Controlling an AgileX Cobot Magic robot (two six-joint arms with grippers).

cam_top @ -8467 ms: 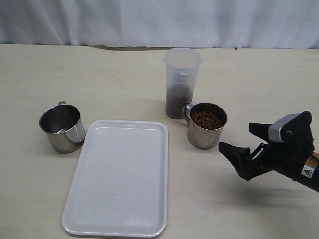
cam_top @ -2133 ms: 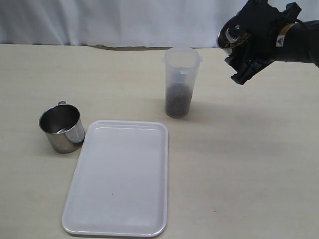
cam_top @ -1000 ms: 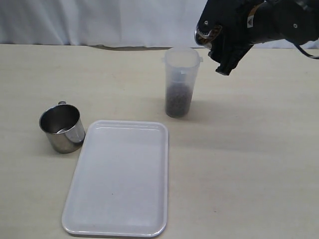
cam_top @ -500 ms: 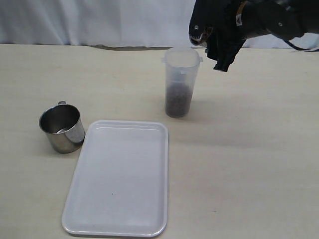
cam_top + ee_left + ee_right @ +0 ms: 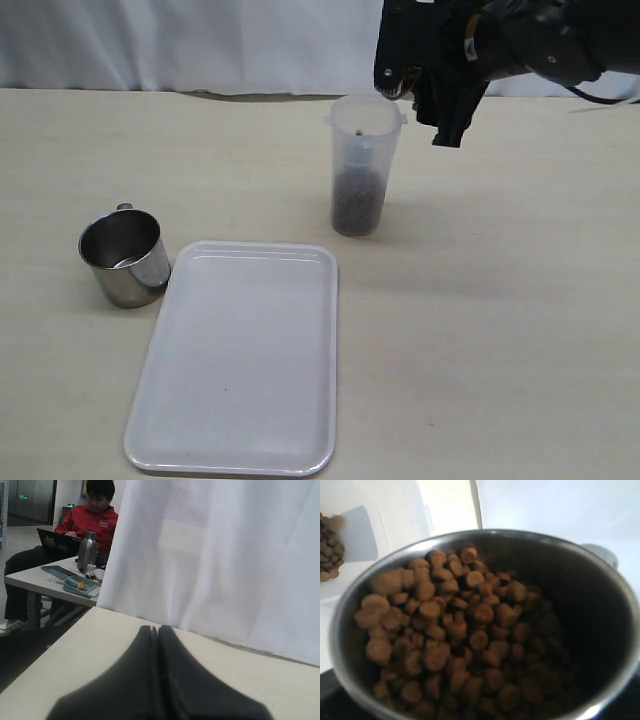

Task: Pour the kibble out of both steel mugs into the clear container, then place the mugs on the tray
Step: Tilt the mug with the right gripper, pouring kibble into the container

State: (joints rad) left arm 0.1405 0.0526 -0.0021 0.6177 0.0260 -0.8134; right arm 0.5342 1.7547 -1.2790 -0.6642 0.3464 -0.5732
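The clear container (image 5: pixel 363 160) stands upright at mid-table, its lower part holding kibble (image 5: pixel 357 205). My right gripper (image 5: pixel 428 68) is shut on a steel mug (image 5: pixel 388 78), tilted with its mouth just over the container's rim; one pellet (image 5: pixel 358 131) is dropping inside. In the right wrist view this mug (image 5: pixel 600 605) is full of kibble (image 5: pixel 465 635), with the container's mouth (image 5: pixel 355 535) beside it. The other steel mug (image 5: pixel 124 258) stands empty left of the white tray (image 5: pixel 238 355). My left gripper (image 5: pixel 156 628) is shut and empty, out of the exterior view.
A white curtain (image 5: pixel 200 40) hangs along the table's far edge. In the left wrist view, beyond the table's end, a person in red (image 5: pixel 90 520) sits at another table with a steel bottle (image 5: pixel 87 550).
My right gripper carried the full mug up from the table to the container, moved left over its rim and tipped further. A first pellet now falls in.
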